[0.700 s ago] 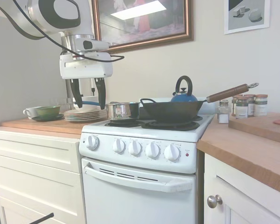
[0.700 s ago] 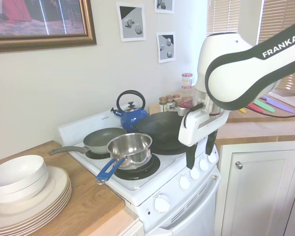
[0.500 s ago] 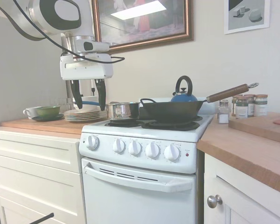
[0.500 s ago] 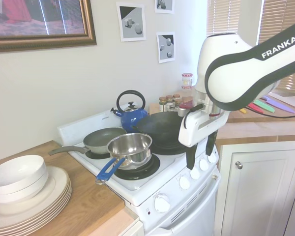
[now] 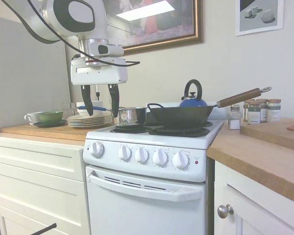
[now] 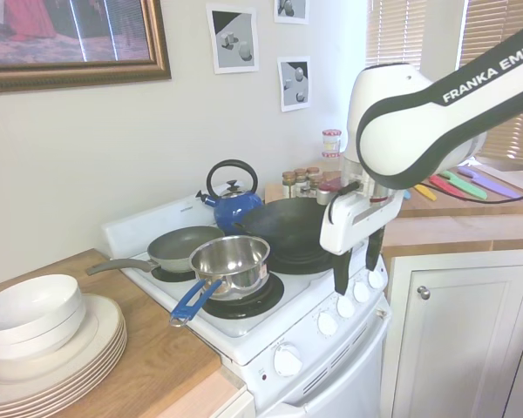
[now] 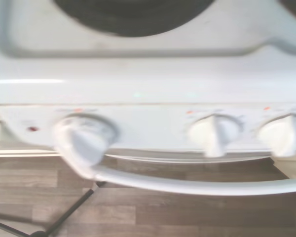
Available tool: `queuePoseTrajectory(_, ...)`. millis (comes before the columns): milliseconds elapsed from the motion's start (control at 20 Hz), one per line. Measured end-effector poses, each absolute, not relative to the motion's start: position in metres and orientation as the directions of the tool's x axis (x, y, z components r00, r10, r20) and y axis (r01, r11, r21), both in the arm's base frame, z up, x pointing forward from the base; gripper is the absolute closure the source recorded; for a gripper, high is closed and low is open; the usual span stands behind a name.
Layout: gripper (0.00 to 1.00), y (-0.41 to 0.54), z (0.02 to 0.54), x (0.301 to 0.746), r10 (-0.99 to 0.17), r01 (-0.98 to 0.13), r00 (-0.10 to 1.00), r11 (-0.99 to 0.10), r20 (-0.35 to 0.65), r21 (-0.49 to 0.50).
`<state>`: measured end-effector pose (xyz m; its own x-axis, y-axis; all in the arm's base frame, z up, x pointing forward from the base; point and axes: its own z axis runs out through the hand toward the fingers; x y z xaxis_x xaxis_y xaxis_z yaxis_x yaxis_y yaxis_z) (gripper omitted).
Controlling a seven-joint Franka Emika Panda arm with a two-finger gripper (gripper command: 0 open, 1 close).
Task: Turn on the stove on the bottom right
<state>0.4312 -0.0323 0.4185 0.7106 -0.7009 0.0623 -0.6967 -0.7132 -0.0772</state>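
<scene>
Item: my gripper (image 5: 101,100), fingers spread wide, holding nothing, hanging in open air in front of the stove (image 5: 152,171) and above its knob panel.

Item: control knob (image 5: 180,160), at the end of the knob row next to the red dot (image 5: 196,162), untouched.

Containers: steel saucepan (image 6: 231,264) (blue handle), grey frying pan (image 6: 181,247), black wok (image 5: 180,116), all apparently empty; blue kettle (image 5: 193,100) behind.

Edges: oven handle (image 7: 187,183) runs below the knobs.
</scene>
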Motion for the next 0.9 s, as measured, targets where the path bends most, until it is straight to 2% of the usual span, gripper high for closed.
queuePoseTrajectory(200,0.00,-0.061,0.408,0.450,-0.705,-0.703,0.708,-0.709,0.038,-0.062)
queuePoseTrajectory(250,1.00,-0.068,0.405,0.456,-0.706,-0.704,0.707,-0.708,0.033,-0.056)
queuePoseTrajectory(900,1.00,-0.140,0.360,0.494,-0.689,-0.689,0.724,-0.724,0.019,0.023)
